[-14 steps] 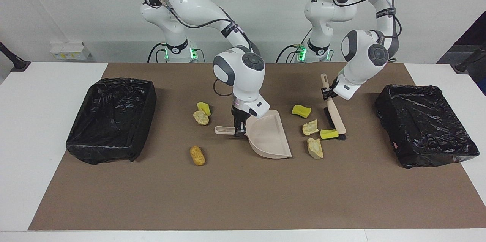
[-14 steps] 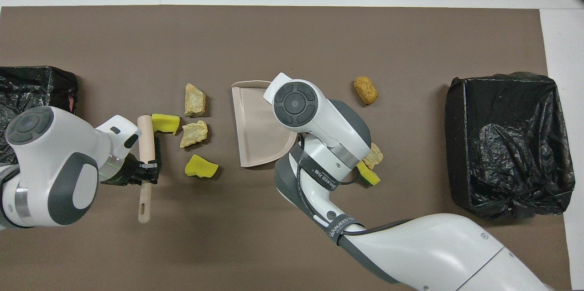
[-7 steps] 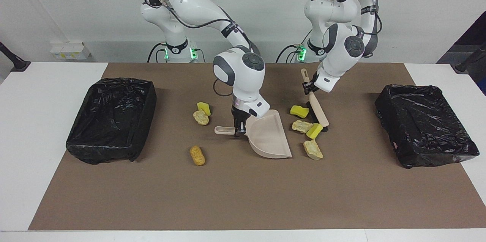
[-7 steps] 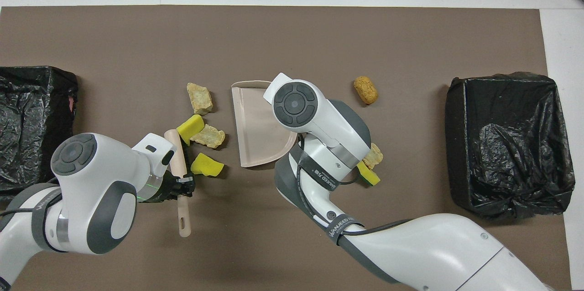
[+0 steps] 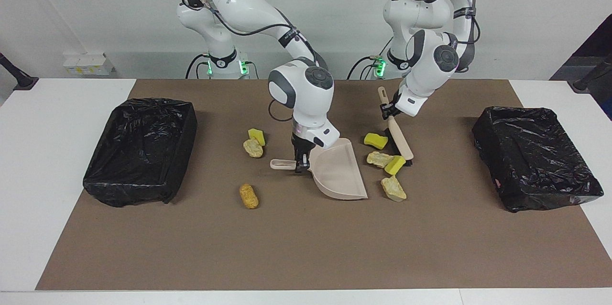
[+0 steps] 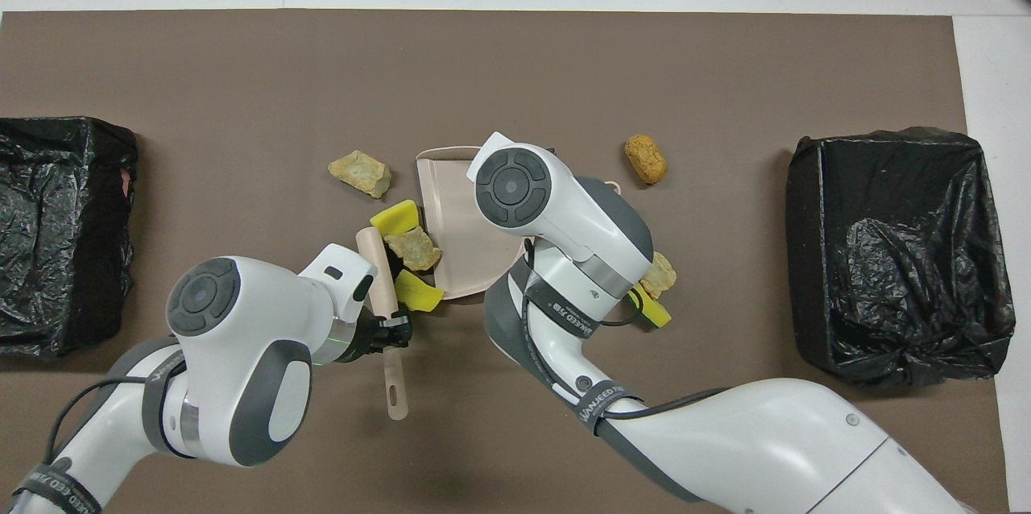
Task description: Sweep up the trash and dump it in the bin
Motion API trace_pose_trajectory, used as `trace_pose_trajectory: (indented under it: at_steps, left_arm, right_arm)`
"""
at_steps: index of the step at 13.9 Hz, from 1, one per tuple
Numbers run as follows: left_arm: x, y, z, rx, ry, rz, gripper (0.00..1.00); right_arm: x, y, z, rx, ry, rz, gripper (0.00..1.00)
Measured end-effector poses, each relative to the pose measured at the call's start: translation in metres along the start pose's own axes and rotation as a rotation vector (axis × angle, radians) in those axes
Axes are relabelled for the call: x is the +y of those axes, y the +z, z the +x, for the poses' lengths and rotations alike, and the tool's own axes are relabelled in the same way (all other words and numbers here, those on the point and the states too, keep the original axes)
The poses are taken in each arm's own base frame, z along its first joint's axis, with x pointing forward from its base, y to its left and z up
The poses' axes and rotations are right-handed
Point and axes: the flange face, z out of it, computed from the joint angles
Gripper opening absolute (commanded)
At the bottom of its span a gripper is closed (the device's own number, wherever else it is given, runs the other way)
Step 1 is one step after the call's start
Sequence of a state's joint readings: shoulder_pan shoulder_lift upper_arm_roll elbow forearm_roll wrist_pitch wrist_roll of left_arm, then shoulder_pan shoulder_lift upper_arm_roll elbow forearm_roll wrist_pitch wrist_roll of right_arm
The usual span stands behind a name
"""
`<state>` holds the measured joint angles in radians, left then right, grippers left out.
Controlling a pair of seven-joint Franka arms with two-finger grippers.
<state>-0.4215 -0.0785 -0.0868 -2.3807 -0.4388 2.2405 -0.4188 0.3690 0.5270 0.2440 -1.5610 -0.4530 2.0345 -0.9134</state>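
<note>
My left gripper [image 5: 386, 113] [image 6: 388, 333] is shut on the beige-handled brush [image 5: 398, 137] [image 6: 377, 268], whose bristles rest on the mat. Before the bristles lie three pieces of trash: a yellow sponge chunk [image 5: 376, 140] [image 6: 417, 291], a tan lump [image 5: 379, 158] [image 6: 412, 248] and another yellow chunk [image 5: 395, 165] [image 6: 395, 217], right by the mouth of the beige dustpan [image 5: 339, 173] [image 6: 451, 208]. One tan lump [image 5: 393, 188] [image 6: 360, 172] lies apart. My right gripper [image 5: 300, 159] is shut on the dustpan's handle; in the overhead view its wrist hides it.
Three more scraps lie toward the right arm's end: a yellow chunk [image 5: 257, 136] [image 6: 651, 308], a tan lump [image 5: 253, 148] [image 6: 660, 274] and an orange lump [image 5: 248, 196] [image 6: 646, 158]. A black-lined bin stands at each end of the mat [image 5: 141, 149] [image 5: 535, 157] [image 6: 898, 248] [image 6: 56, 232].
My left gripper has swept the brush toward the dustpan, pushing three scraps up to its mouth. The right gripper has kept its hold on the dustpan's handle in place.
</note>
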Motion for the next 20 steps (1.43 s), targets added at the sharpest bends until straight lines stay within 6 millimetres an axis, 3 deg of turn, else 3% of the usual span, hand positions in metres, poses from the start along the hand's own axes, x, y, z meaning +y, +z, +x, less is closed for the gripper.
trace_pose_trajectory:
  at_steps: [3,6,9,13,16,18,20]
  left_arm:
    - [0.031,-0.009,-0.001,0.007,0.016,-0.050,0.00]
    - [0.034,-0.027,0.015,0.023,-0.022,-0.105,0.00]
    - [0.024,-0.032,0.014,-0.058,0.065,-0.079,0.00]
    - [0.000,-0.094,0.017,-0.088,0.292,0.033,0.00]
    - [-0.004,-0.117,0.025,-0.037,0.333,0.054,0.00]
    - [-0.021,-0.126,0.043,0.018,0.292,0.041,0.00]
    - [-0.059,-0.136,0.070,0.062,0.250,0.076,0.00]
  right_arm:
    - [0.000,0.000,0.000,-0.010,-0.011,0.001,0.00]
    - [-0.001,0.000,0.000,-0.010,-0.011,0.000,0.00]
    - [-0.001,0.000,0.000,-0.010,-0.011,0.000,0.00]
    - [-0.001,0.000,0.000,-0.010,-0.011,0.000,0.00]
    - [-0.001,0.000,0.000,-0.010,-0.011,0.000,0.00]
    - [-0.001,0.000,0.000,-0.010,-0.011,0.000,0.00]
    - [-0.001,0.000,0.000,-0.010,-0.011,0.000,0.00]
